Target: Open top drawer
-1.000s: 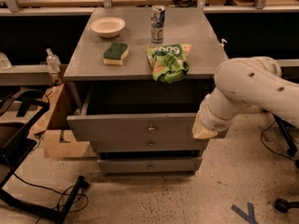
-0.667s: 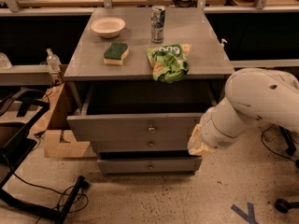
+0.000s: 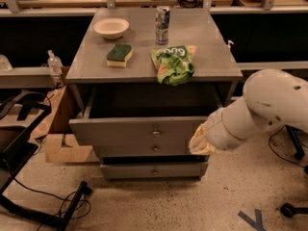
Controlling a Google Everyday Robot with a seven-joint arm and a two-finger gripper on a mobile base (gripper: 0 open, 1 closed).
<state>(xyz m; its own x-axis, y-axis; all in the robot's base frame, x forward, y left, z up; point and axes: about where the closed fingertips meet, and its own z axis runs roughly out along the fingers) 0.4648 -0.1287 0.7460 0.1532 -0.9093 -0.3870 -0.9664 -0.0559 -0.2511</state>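
The top drawer (image 3: 120, 131) is the widest grey drawer, with a small round metal knob (image 3: 155, 130) at its centre. It stands pulled out from the grey cabinet, and its dark inside shows behind the front. My white arm (image 3: 269, 105) reaches in from the right. My gripper (image 3: 197, 144) is at the right end of the drawer fronts, at the level of the top and middle drawers, and is mostly hidden by the arm's wrist. I cannot tell whether it touches a drawer.
The cabinet top (image 3: 192, 42) holds a white bowl (image 3: 111, 27), a green-and-yellow sponge (image 3: 119, 55), a can (image 3: 162, 25) and a green chip bag (image 3: 173, 64). The middle drawer (image 3: 125, 149) and the lowest drawer (image 3: 130, 171) sit below. A cardboard box (image 3: 57, 129) and black cables (image 3: 38, 196) lie at the left.
My arm has swung down and to the left, toward the right end of the drawer fronts. The top drawer stays pulled out about the same amount.
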